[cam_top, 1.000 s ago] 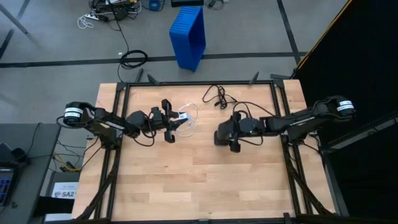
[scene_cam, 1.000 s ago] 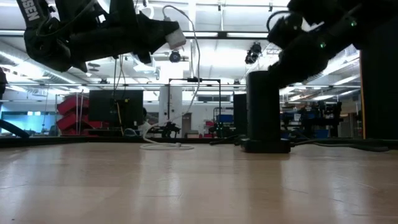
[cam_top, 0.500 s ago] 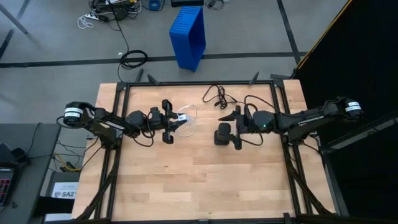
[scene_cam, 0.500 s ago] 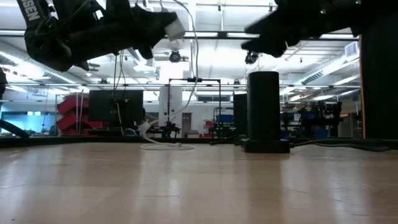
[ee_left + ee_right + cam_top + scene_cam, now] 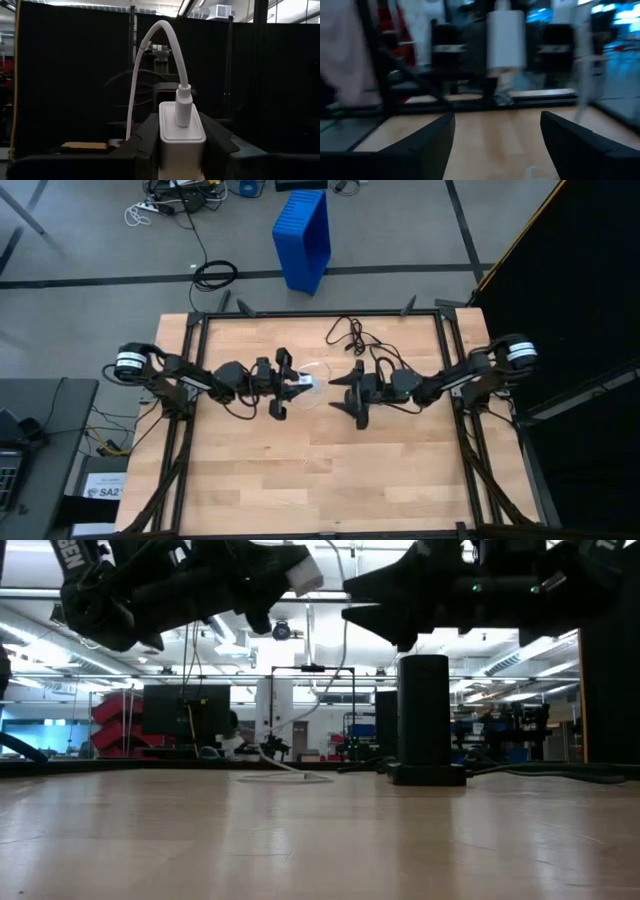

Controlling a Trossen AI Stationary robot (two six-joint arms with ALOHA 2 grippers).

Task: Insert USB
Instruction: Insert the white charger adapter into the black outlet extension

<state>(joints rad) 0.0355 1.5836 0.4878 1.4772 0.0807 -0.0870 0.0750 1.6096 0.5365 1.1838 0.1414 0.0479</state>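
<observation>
Right now the left tool [image 5: 293,383] hangs above the middle of the wooden table [image 5: 300,480], its fingers [image 5: 150,135] pinching a small white charger block [image 5: 182,134] from both sides. And look at the left wrist view: the USB [image 5: 182,106] has its white plug standing on the block's face, though how deep it sits I cannot tell, and its cable arches up and over, then drops back toward the table. From above, that same thin white cable [image 5: 318,370] curls in a small loop just past the left tool, between the two arms. In the low view the block [image 5: 303,570] shows up high, well off the table, with the cable falling behind it down to the tabletop.

Across from it, the right tool [image 5: 346,389] points straight at the left one, close but not touching, also held up in the air. Its two dark fingers [image 5: 427,140] stand spread wide with nothing between them, and the right wrist view looks past them at the white block [image 5: 505,40] ahead.

Behind the right tool a thin black cord [image 5: 350,335] lies tangled near the table's far edge. A black cylinder [image 5: 423,720] stands upright on the table in the low view. On the floor beyond sits a blue bin [image 5: 304,238].
</observation>
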